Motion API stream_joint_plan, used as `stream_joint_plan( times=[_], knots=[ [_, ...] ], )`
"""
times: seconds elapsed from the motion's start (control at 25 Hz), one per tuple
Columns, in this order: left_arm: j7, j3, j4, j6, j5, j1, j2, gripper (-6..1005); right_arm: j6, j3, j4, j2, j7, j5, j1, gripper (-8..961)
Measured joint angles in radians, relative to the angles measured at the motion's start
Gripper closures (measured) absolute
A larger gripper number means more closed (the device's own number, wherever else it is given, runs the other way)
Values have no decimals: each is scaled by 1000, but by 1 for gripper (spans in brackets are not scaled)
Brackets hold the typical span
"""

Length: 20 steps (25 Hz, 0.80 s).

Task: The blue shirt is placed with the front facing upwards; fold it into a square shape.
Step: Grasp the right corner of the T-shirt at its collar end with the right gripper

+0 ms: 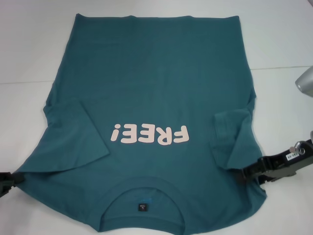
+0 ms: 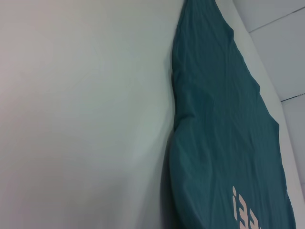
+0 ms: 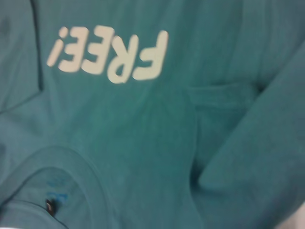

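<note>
My right wrist feed is almost filled by the blue shirt (image 3: 143, 143), lying front up. The pale "FREE!" print (image 3: 112, 55) is my landmark; it reads upside down to me. Away from the print, past a stretch of plain cloth, I see the round ribbed collar (image 3: 90, 176), with the small dark neck tag (image 3: 50, 206) just inside its curve. Beside the letter F, a sleeve (image 3: 248, 143) is folded in over the chest, its hem (image 3: 224, 88) making a raised edge near the print. Beyond the exclamation mark, another fold edge (image 3: 35, 62) runs across the cloth.
</note>
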Motion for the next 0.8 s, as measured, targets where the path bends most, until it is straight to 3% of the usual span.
stream_joint_plan(
  times=[0.12,0.36,0.44,0.8],
  knots=[
    [0,-6,0,4,0,-3,0,973,0,-5,-13,10,0,-32,5,61],
    [0,-7,0,5,0,-4,0,974,9,-25,-18,14,9,-37,13,250],
    [0,-7,0,5,0,-2,0,974,10,-25,-18,12,12,-37,13,475],
    [0,-7,-3,3,0,-6,0,974,13,-25,-18,10,14,-37,16,842]
  ],
)
